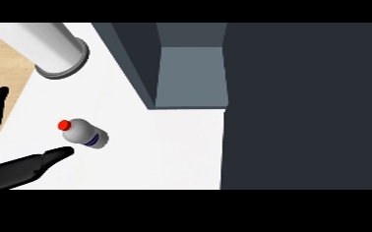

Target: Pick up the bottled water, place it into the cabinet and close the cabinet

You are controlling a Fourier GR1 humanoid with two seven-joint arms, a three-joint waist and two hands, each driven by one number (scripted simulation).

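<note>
Head view looks steeply down on a smooth white counter (167, 142), matte and flat, with a strip of pale wood-grain surface (16, 66) showing at the far left. The bottled water (85, 132) stands on the counter at the near left, a small rounded cylinder with a pale grey-white body, a dark blue band round its lower part and a red cap at its top; seen from above it appears to lean, cap toward the left, though this may only be the steep angle. Coming in from the lower left edge is a black hand (33, 168), glossy and tapered, only its thumb reaching in, with a blunt tip that ends just beside the bottle's near side; which of the robot's hands it is cannot be told surely from its place, but it reads as the left. Whether the tip touches the bottle is hard to tell. A second sliver of black (3, 103) shows at the left edge, too little to make out. Far left stands a broad white cylinder with a grey rim (54, 49). The cabinet (190, 73) is open at the far middle, a boxy dark slate recess with a lighter grey-blue inner floor, and its large flat dark door panel (298, 108) fills the right side.
</note>
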